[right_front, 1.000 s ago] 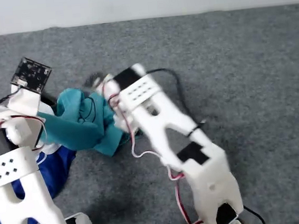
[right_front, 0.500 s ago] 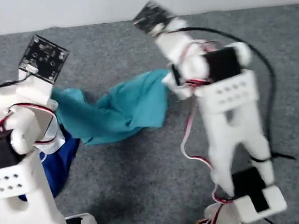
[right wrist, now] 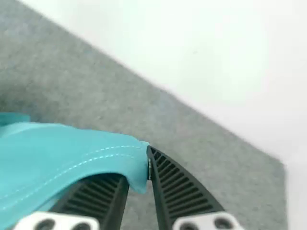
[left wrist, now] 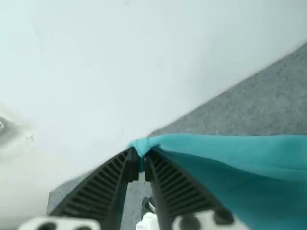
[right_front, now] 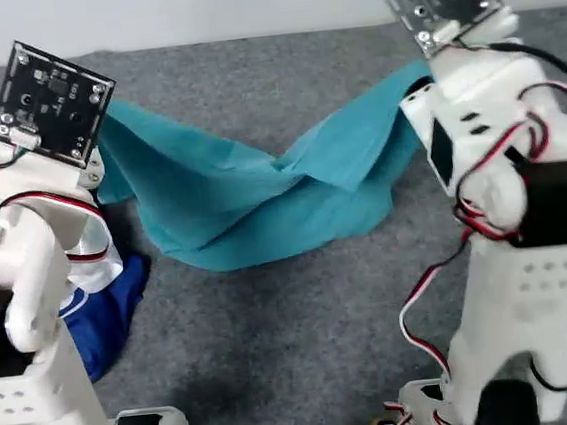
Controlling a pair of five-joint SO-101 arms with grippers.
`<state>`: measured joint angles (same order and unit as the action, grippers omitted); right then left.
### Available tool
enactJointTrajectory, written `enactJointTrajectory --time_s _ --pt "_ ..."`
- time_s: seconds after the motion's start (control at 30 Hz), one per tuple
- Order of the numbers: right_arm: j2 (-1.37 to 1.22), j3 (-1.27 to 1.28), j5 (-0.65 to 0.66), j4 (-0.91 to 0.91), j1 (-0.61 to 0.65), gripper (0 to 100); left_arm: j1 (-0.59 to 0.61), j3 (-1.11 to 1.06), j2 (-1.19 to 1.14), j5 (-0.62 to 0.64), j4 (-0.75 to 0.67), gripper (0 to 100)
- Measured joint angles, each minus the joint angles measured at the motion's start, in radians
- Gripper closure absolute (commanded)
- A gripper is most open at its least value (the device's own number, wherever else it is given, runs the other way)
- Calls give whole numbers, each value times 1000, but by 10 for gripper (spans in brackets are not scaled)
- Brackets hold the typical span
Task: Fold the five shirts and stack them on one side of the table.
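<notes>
1. A second ago the teal shirt is a bunched wad at about 9 o'clock, with both arms crowded over it. Now the arms are wide apart and the shirt spans from 10 o'clock to 2 o'clock.
2. The left gripper is clenched on a gathered corner of the shirt. The right gripper is clamped on a stitched hem edge. Both grips look thin, right at the cloth's edge.
3. The shirt hangs between the two grips. Its middle sags and creases near the table centre, and its lower edge appears to rest on the grey table.
4. Our read: the shirt is opened out but neither flat nor folded. It needs laying down flat before any fold, so the task is at an early stage.
5. A blue shirt lies crumpled at 8 o'clock, partly under the left arm. White cloth sits just above it; we cannot tell what it is.
6. In the way: the blue shirt lies just beside the teal shirt's lower left edge, so lowering straight down risks an overlap. Laying it toward 3 o'clock looks safer.
7. The right arm has loose wires hanging on its 9 o'clock side, a possible snag for the cloth.
</notes>
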<state>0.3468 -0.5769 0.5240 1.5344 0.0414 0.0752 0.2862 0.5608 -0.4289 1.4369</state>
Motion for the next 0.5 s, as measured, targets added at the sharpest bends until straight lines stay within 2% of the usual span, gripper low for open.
enactJointTrajectory --time_s 0.2,0.37,0.5 --pt "92 0 6 -101 -87 989 -2 34 0 0 -2 994" --pt "164 0 100 -226 -124 989 -5 89 3 -3 -2 994" --pt "206 0 173 -330 -126 989 -5 98 3 -68 -2 994"
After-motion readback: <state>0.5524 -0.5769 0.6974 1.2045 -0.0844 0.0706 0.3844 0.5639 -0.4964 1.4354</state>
